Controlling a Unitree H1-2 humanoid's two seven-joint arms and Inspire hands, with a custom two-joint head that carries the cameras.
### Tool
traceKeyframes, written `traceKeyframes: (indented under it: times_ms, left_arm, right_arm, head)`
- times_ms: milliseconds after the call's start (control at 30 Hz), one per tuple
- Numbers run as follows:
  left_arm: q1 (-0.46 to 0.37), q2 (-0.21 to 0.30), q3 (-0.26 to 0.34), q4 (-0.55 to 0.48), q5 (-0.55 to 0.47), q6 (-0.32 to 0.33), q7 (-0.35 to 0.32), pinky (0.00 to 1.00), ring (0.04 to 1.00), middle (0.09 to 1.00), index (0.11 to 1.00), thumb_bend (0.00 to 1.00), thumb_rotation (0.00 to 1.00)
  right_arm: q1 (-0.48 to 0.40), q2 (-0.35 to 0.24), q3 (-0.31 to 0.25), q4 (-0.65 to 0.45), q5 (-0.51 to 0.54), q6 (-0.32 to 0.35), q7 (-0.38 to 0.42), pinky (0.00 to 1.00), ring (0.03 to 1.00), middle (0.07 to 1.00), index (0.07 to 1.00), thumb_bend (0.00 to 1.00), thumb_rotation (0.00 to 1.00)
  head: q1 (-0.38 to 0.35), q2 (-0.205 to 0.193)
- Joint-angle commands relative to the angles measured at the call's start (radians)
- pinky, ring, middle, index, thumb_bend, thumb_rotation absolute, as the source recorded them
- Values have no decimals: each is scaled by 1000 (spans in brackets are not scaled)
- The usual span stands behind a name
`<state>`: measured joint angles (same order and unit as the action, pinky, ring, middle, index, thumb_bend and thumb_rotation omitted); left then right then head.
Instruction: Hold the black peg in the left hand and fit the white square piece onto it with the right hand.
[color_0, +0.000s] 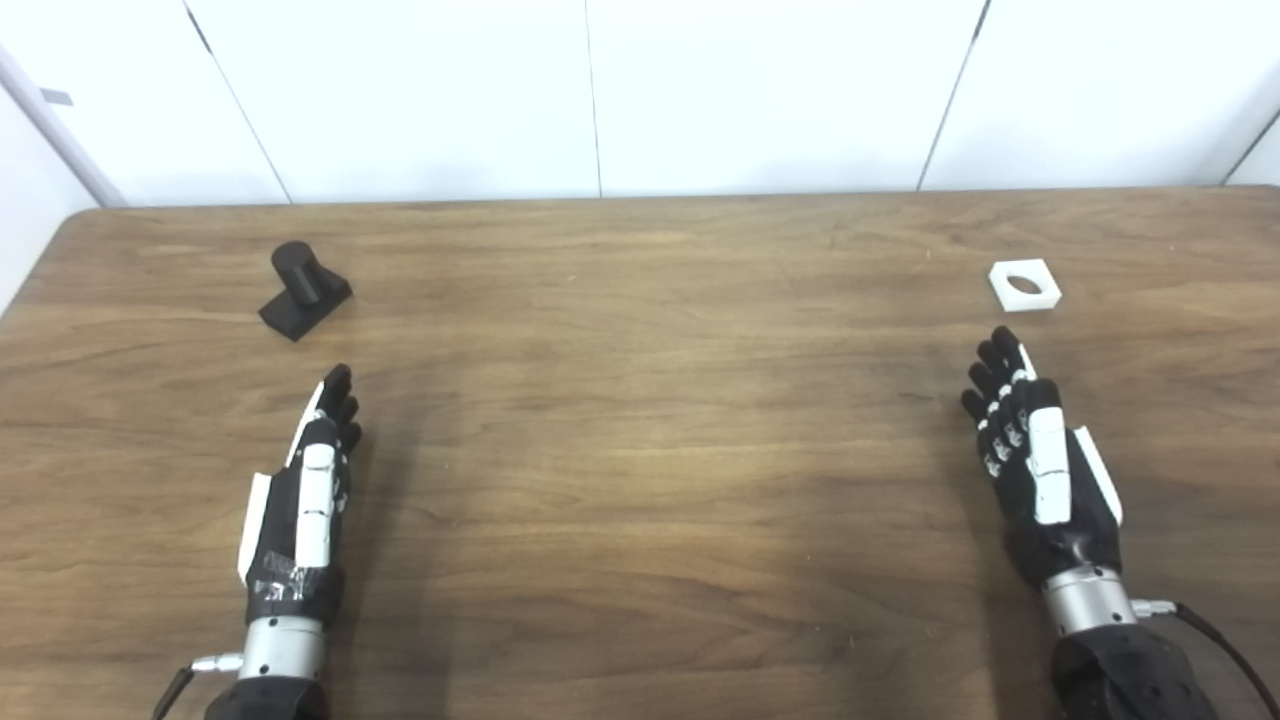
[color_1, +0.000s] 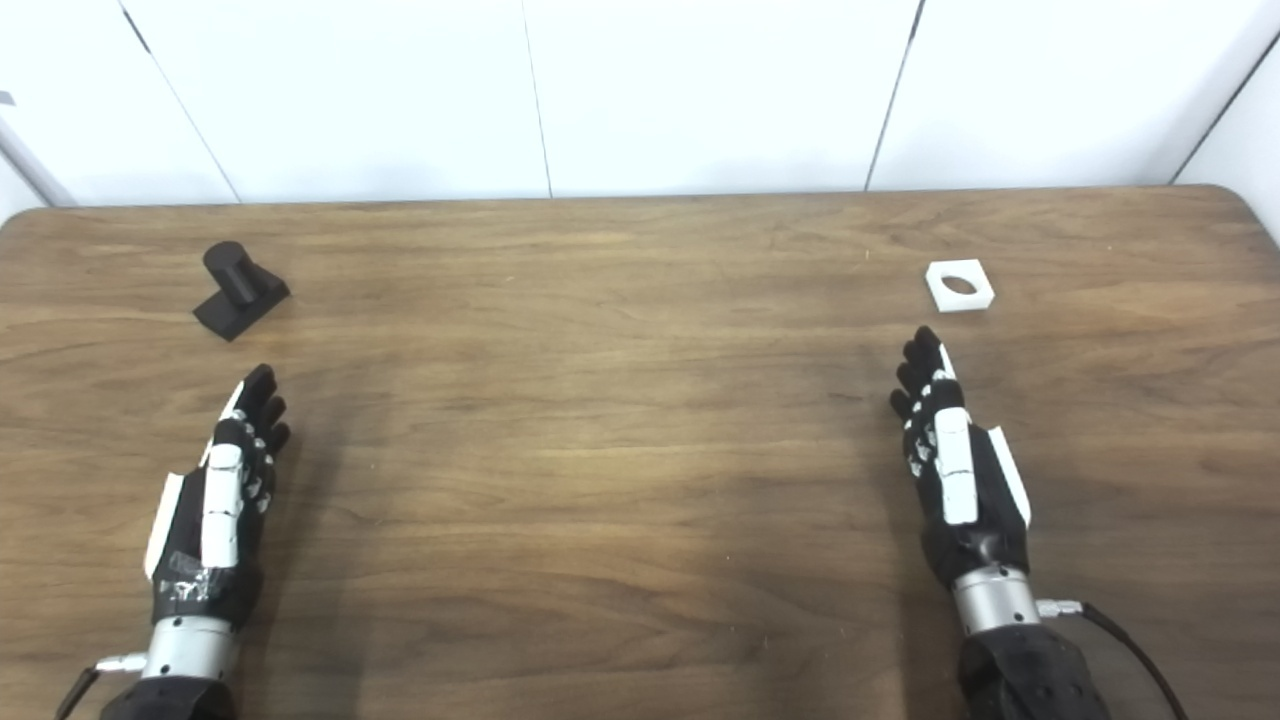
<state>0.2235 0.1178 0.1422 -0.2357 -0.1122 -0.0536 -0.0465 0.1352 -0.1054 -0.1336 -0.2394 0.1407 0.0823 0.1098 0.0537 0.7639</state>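
Wooden table (color_0: 640, 450) against white wall panels (color_0: 770, 90); left hand (color_0: 305, 500) and right hand (color_0: 1040, 465) extended, empty.

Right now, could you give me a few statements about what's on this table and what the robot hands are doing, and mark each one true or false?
1. The black peg lies on the table, held by nothing. True.
2. The white square piece already sits on the peg. False: it lies apart, far across the table.
3. The left robot hand is open, holding nothing. True.
4. The right robot hand grips the white piece. False: it is open, just short of it.
5. The white piece has a round hole. True.
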Motion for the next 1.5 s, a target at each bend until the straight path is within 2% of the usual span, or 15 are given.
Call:
traceKeyframes:
  times_ms: [0, 267, 367, 467, 533, 567, 633, 867, 1133, 1267, 1467]
  left_arm:
    - [6, -2, 0, -16, -3, -17, 1, 1000, 1000, 1000, 980, 514, 957]
    - [10, -5, -3, -24, 5, -14, 4, 1000, 1000, 1000, 975, 507, 949]
    - [14, -7, -6, -26, 8, -16, 4, 1000, 1000, 1000, 977, 506, 951]
    - [21, -19, -13, -31, 14, -17, 9, 1000, 1000, 1000, 973, 485, 949]
    - [27, -27, -22, -26, 27, -30, 12, 1000, 999, 997, 970, 474, 945]
    - [29, -29, -26, -23, 32, -36, 14, 1000, 997, 995, 969, 466, 944]
    - [34, -35, -38, -14, 41, -52, 14, 1000, 998, 996, 972, 456, 953]
    - [51, -52, -71, 8, 66, -85, 31, 1000, 1000, 997, 971, 486, 936]
    - [55, -55, -85, 53, 76, -132, 47, 1000, 1000, 994, 959, 509, 886]
    - [55, -54, -87, 72, 87, -152, 52, 1000, 1000, 994, 967, 516, 890]
    - [66, -57, -87, 53, 129, -113, 75, 1000, 1000, 989, 963, 548, 874]
  right_arm:
    - [2, -4, -3, -14, 0, -26, -10, 1000, 994, 999, 1000, 554, 1000]
    - [6, -6, -4, -14, 2, -23, -8, 1000, 1000, 1000, 1000, 561, 1000]
    - [7, -9, -6, -9, 9, -34, -4, 1000, 998, 1000, 1000, 551, 1000]
    - [14, -13, -11, -10, 0, -32, -10, 1000, 996, 999, 1000, 532, 1000]
    - [20, -21, -16, 0, 4, -48, -4, 1000, 998, 1000, 1000, 522, 1000]
    - [21, -24, -18, 6, 7, -55, -1, 1000, 1000, 1000, 1000, 514, 1000]
    - [23, -35, -22, 26, 14, -76, 9, 1000, 1000, 1000, 1000, 523, 1000]
    - [33, -48, -23, 49, 31, -95, 18, 1000, 1000, 1000, 1000, 547, 1000]
    - [34, -53, -10, 67, 27, -121, 21, 1000, 1000, 1000, 1000, 597, 1000]
    - [31, -62, -4, 93, 21, -143, 23, 1000, 1000, 1000, 1000, 669, 1000]
    - [34, -62, -1, 93, 21, -139, 17, 1000, 1000, 995, 1000, 660, 1000]
  head:
    - [2, -2]
    - [9, -9]
    - [35, -22]
    - [101, -57]
    - [162, -92]
    - [168, -96]
    - [216, -132]
    - [287, -212]
    - [296, -271]
    - [292, -277]
    - [267, -276]
